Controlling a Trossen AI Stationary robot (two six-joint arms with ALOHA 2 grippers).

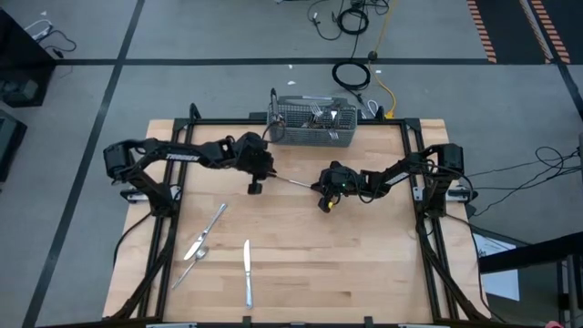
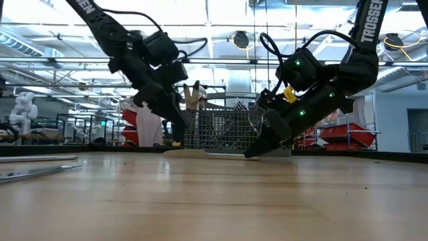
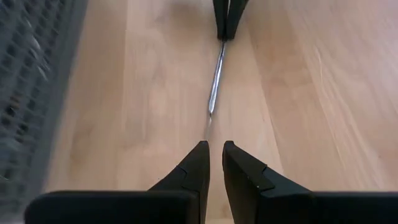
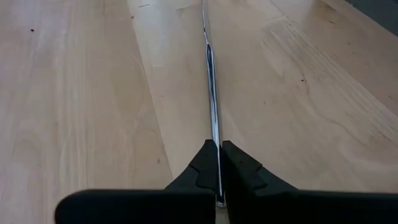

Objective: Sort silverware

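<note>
Gripping a slim, shiny piece of silverware (image 4: 212, 81) by one end, the right gripper (image 4: 217, 163) has its fingers pinched tight on the bright metal, which runs straight out ahead of it, low over the bare wooden table (image 1: 364, 264); whether it is a knife or a fork handle cannot be told. The far tip of that piece points at the left gripper (image 3: 215, 163), which hangs just beyond it with its fingers nearly together, a narrow gap between them and nothing in it. Behind both grippers, at the table's far edge, stands a grey wire-mesh basket (image 1: 311, 137) with several pieces of silverware standing upright inside. Well in front of the left gripper, toward the near edge, a table knife (image 1: 246, 273) lies flat by itself, and beside it two more pieces lie close together, a fork (image 1: 207, 231) and a knife (image 1: 191, 264).
</note>
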